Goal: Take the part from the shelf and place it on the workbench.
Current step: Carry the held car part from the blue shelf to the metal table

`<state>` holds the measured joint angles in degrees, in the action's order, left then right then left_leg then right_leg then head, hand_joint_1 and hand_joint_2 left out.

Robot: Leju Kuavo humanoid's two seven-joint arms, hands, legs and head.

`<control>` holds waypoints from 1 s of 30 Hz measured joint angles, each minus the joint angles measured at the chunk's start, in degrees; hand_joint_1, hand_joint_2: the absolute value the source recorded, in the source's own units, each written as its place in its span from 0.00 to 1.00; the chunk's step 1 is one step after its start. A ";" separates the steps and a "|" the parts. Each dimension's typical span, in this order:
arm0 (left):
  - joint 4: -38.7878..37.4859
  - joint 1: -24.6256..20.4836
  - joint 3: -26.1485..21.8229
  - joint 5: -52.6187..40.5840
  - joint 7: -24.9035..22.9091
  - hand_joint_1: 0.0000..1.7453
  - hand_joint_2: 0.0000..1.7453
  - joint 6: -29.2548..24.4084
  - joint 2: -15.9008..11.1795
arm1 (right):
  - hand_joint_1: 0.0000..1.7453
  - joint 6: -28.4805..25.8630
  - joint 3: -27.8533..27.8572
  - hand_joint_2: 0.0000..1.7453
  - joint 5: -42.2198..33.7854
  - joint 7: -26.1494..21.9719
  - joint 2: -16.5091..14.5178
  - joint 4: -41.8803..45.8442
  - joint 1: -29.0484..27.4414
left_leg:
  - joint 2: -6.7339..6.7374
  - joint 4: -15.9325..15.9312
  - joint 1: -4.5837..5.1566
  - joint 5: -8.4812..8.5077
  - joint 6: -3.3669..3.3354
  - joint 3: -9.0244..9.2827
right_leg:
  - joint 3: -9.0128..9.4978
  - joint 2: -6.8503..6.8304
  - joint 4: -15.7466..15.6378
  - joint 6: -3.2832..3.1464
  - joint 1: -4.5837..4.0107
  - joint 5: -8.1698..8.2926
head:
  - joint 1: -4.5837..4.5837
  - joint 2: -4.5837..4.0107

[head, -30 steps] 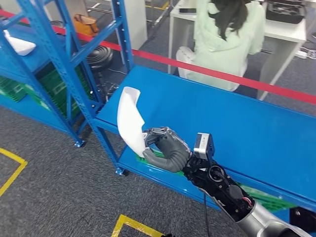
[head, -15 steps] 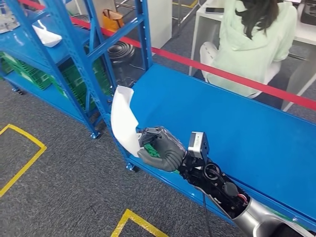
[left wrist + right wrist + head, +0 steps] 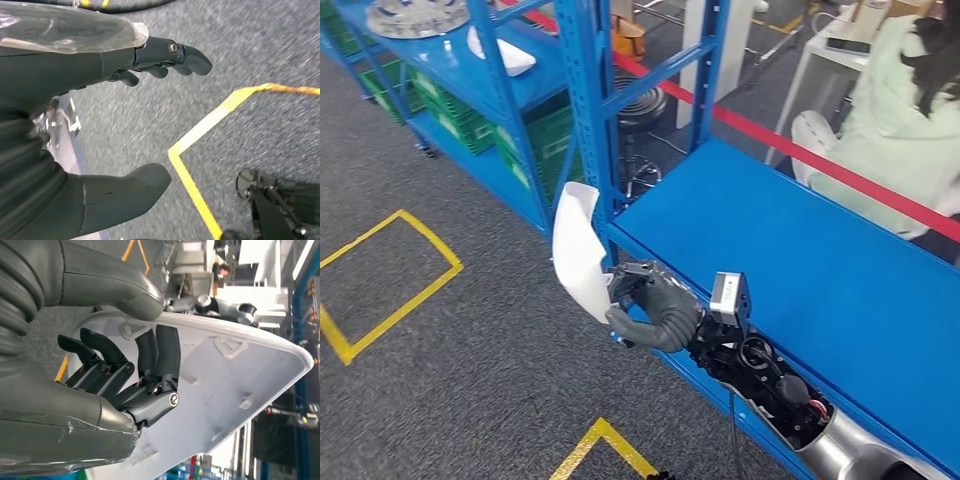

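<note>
Camera view has swung since 1 s ago: the shelf [image 3: 512,95] now sits at 11 o'clock and the nearer blue shelf [image 3: 803,270] runs off toward 3 o'clock. You're turning, so placing is likely next. Right robot hand [image 3: 652,305] pinches the white part [image 3: 579,252] between thumb and fingers; the part stands at its 10 o'clock, off the nearer shelf's corner. Left robot hand [image 3: 113,120] hangs spread, holding nothing.

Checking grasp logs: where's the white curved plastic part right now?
Head view: the white curved plastic part is gripped by the right robot hand, held over grey carpet beside the blue metal shelf's corner post.
</note>
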<state>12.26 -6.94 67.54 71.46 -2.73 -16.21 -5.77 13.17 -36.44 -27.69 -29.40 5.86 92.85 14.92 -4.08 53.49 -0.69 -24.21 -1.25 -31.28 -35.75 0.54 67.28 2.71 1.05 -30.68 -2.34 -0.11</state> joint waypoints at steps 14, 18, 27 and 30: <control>0.00 0.00 -0.02 -0.02 -0.32 0.00 1.00 -0.58 0.37 | 1.00 0.38 -0.02 1.00 -0.04 -0.20 -0.09 -0.49 0.02 | 3.71 16.58 -0.26 -6.41 3.30 -9.15 | 5.88 -2.98 -13.25 -2.66 0.08 4.72 | 1.94 0.00; 0.00 -0.18 -0.02 -0.18 -0.35 0.00 1.00 -0.61 0.27 | 1.00 0.43 0.02 1.00 -0.07 -0.31 -0.09 -0.56 0.12 | 7.37 1.80 0.12 -0.48 2.44 -1.26 | 6.27 -5.28 -13.19 -1.90 -0.31 4.27 | 2.04 0.00; 0.00 -0.08 0.00 -1.19 -0.13 0.00 1.00 -0.42 0.30 | 1.00 -0.49 0.13 1.00 -0.02 -0.43 -0.04 -0.24 -0.56 | 3.18 -0.21 0.17 0.22 -0.24 -0.44 | -0.26 -1.02 2.61 0.17 -0.10 -4.26 | 0.50 0.00; 0.00 -0.05 0.00 -1.32 0.08 0.00 1.00 -0.42 0.26 | 1.00 -0.91 0.18 1.00 0.01 -0.42 0.01 -0.23 -1.01 | 0.72 -0.03 0.26 0.04 -0.24 -0.15 | -0.59 -0.45 1.72 -0.07 -0.08 -1.33 | 0.07 0.00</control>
<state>12.26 -6.99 67.54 70.14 -2.65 -16.63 -5.51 12.27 -36.26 -27.69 -29.82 5.87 92.61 13.90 -3.36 53.46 -0.43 -24.17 -1.49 -31.42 -36.34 0.08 69.00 2.64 0.97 -32.01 -2.27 -0.11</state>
